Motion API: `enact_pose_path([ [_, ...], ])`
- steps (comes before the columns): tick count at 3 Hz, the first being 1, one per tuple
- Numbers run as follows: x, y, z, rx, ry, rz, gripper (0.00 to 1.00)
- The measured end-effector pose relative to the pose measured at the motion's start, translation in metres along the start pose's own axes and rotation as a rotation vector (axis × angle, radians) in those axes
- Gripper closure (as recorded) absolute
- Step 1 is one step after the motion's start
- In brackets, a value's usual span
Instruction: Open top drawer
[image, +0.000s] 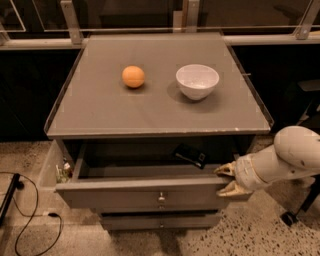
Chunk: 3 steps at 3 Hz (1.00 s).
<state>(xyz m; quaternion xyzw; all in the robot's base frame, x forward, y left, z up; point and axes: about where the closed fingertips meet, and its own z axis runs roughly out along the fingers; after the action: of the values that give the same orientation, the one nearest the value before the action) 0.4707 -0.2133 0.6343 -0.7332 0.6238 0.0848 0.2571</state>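
We list on the cabinet top (150, 117) a round fruit (133, 76) left of centre and a bowl (197, 81) to its right, the two apart and both in the rear half. Beneath the top we find the top drawer (125, 192) standing part-way out toward the front, with its knob (161, 196) at the middle of the front panel, a flat object (190, 155) lying in the tray at rear right, and the gripper (227, 180) at the right end of the drawer front, its arm (285, 160) reaching in from the right. Below we enter a lower drawer front (160, 220), set further back, and a cable (30, 225) on the floor at far left.
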Motion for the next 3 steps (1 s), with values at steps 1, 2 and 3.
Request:
enact_pose_path([
  [1, 0.000, 0.000, 0.000, 0.000, 0.000, 0.000, 0.58],
  [2, 0.000, 0.000, 0.000, 0.000, 0.000, 0.000, 0.35],
  [3, 0.005, 0.013, -0.002, -0.042, -0.027, 0.024, 0.11],
])
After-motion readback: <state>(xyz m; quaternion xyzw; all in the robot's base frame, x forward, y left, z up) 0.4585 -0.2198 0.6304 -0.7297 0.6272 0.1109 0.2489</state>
